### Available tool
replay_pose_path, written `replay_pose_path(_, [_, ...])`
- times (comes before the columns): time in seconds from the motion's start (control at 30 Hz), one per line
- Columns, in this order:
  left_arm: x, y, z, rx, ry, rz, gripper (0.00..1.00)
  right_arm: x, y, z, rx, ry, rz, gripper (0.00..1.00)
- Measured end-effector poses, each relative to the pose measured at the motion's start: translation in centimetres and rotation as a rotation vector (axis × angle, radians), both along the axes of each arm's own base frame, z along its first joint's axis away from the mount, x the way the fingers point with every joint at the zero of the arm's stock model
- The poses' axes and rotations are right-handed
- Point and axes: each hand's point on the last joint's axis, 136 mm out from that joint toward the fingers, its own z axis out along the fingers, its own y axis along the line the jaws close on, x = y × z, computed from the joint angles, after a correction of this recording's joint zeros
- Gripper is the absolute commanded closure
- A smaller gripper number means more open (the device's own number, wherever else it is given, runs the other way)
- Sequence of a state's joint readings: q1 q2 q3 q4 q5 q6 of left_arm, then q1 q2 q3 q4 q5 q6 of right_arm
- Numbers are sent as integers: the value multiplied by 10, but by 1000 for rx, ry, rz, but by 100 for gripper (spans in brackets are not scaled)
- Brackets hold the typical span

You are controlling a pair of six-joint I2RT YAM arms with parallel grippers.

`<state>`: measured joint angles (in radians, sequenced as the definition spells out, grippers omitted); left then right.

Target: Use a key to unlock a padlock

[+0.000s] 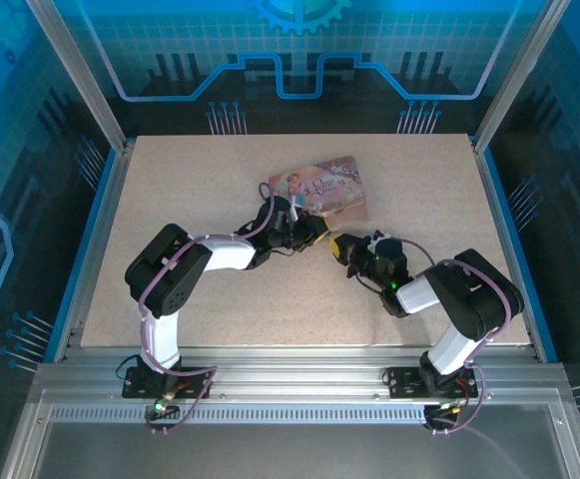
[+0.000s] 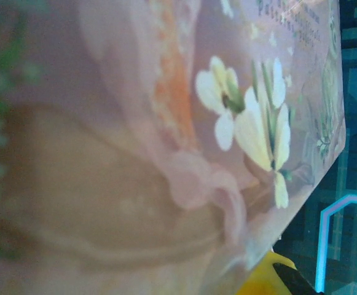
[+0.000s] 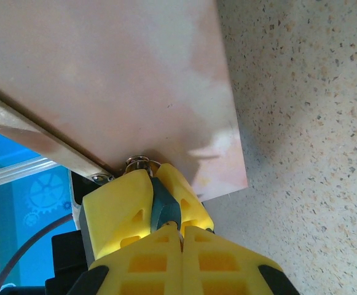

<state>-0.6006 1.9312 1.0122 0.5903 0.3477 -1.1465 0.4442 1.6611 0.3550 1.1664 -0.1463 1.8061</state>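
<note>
Our left gripper (image 1: 307,232) sits close by the pink box (image 1: 321,188); it is clenched. The padlock (image 3: 139,163) is a shiny nub at the box's near edge, apparently poking toward our right gripper (image 3: 154,176), its long axis too small to judge. Those fingers are pressed together right at it, the key hidden, so we judge insertion is in hand, and next comes the opening of those fingers

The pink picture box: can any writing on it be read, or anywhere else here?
Pink box, top view: curly lettering beside the figure, too small to read.
Same box, left wrist view: fine print near its corner, blurred, unreadable.
No other text here can be quoted.
</note>
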Motion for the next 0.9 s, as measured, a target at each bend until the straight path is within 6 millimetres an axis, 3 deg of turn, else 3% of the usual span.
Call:
replay_pose_path(0.4, [4,2,-6,11,-1,20,100,4,2,-6,-15,12,4,100])
replay_pose_path(0.63, [3,3,-11,30,5,20,100,3,2,-9,-40,16,20,84])
replay_pose_path(0.9, [-11,0,-14,65,14,-37,100,-9,-13,-10,-96,12,35,76])
